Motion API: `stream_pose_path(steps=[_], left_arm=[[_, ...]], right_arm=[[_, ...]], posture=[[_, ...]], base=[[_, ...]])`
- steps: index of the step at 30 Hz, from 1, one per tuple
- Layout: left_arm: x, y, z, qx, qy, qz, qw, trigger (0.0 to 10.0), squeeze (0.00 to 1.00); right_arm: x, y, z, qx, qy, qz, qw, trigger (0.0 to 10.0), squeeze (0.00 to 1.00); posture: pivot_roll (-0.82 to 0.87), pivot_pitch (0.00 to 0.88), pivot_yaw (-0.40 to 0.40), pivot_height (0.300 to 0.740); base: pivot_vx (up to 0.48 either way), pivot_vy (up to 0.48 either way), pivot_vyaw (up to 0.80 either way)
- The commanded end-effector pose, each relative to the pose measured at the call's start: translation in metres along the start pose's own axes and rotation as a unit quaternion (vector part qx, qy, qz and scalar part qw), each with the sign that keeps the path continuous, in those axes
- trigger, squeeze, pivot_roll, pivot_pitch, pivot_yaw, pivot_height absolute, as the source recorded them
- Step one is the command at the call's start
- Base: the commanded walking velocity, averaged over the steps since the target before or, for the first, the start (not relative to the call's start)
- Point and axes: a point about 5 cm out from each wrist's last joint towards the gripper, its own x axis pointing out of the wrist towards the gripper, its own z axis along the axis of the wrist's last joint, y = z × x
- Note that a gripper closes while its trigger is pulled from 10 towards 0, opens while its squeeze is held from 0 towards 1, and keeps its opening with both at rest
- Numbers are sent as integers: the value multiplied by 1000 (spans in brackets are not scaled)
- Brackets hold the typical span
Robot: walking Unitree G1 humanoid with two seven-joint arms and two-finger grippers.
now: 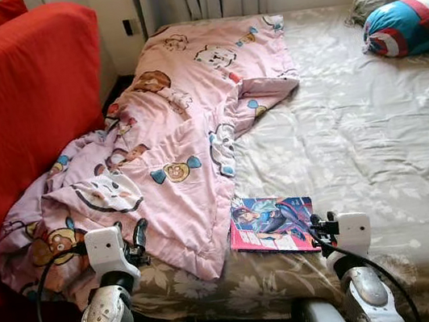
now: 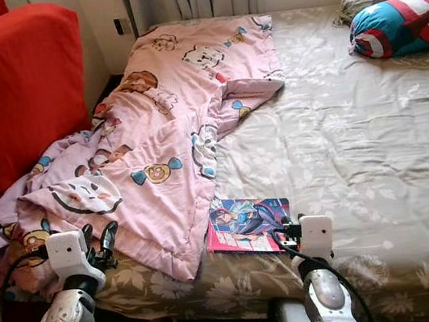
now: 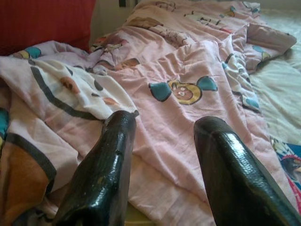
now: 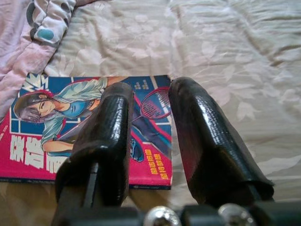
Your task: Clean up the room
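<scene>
Comic book (image 1: 271,224) with a pink and blue cover lies flat on the bed (image 1: 376,152) near its front edge, low and centre in the frame, its left edge just beside the hem of the pink cartoon blanket (image 1: 184,125). That blanket runs rumpled from the upper centre down to the lower left, spilling over the bed's side against the red sofa (image 1: 17,102). To the right of the book the floral sheet is bare and wide open, up to the striped pillow (image 1: 413,22) in the upper right corner. The right gripper (image 4: 148,101) hovers low over the book's right edge, fingers a little apart, gripping nothing. The left gripper (image 3: 162,127) is raised at the lower left above the blanket's folds, fingers spread wider, also empty
</scene>
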Motion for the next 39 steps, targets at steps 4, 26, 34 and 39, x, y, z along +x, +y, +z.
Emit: stream_pose_path(steps=[4, 26, 34, 39], left_arm=[[-7, 4, -1, 12, 13, -5, 1000, 10000, 0], [-25, 16, 3, 41, 38, -8, 998, 10000, 0], [-27, 17, 3, 47, 44, -12, 998, 10000, 0], [-27, 17, 4, 50, 45, -14, 998, 10000, 0]], right_arm=[[4, 6, -6, 23, 28, -4, 999, 10000, 0], [22, 0, -1, 195, 56, -62, 977, 10000, 0], [19, -7, -3, 234, 48, -73, 968, 10000, 0], [20, -4, -3, 266, 45, -64, 961, 10000, 0]], posture=[[41, 88, 35, 578], [106, 169, 81, 578], [108, 178, 96, 578], [117, 180, 102, 578]], base=[[0, 0, 0], [0, 0, 0], [0, 0, 0], [0, 0, 0]])
